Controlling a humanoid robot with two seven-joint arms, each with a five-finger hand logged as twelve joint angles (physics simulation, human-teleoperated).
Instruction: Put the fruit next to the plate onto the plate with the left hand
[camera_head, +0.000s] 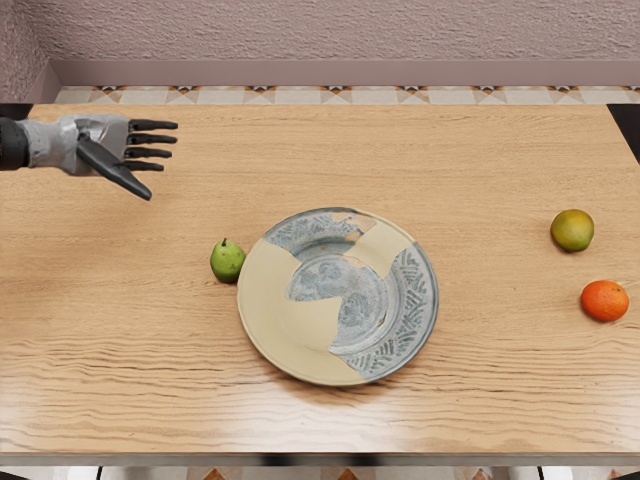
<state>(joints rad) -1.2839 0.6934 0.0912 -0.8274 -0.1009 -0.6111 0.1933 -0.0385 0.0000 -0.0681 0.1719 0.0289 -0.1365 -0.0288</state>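
- Fruit comes to three pieces on the tabletop (120, 340): one green pear (227, 260), one yellow-green round fruit (572, 230) and one orange (605, 300)
- The green pear sits just beside the left rim of the plate (268, 300), stem end up, on the bare wood and not on the plate; from here I cannot tell whether it touches the rim or stands a hair apart
- One plate only, round and shallow, near the middle of the tabletop, with a blue-grey pattern broken up by plain cream patches; nothing lies on it
- The yellow-green round fruit and the orange lie near each other by the right edge of the tabletop, well apart from the plate, the orange nearer the front
- One arm shows, coming in from the left edge at the far left corner of the tabletop
- The left hand (100, 145) hangs above the wood, well apart from the green pear and further back than it
- Its dark fingers (150, 140) are stretched out towards the right and spread, released and holding nothing, the thumb angled down and forward
- A pale textured wall (330, 30) with a strip of patterned tiles runs behind the tabletop
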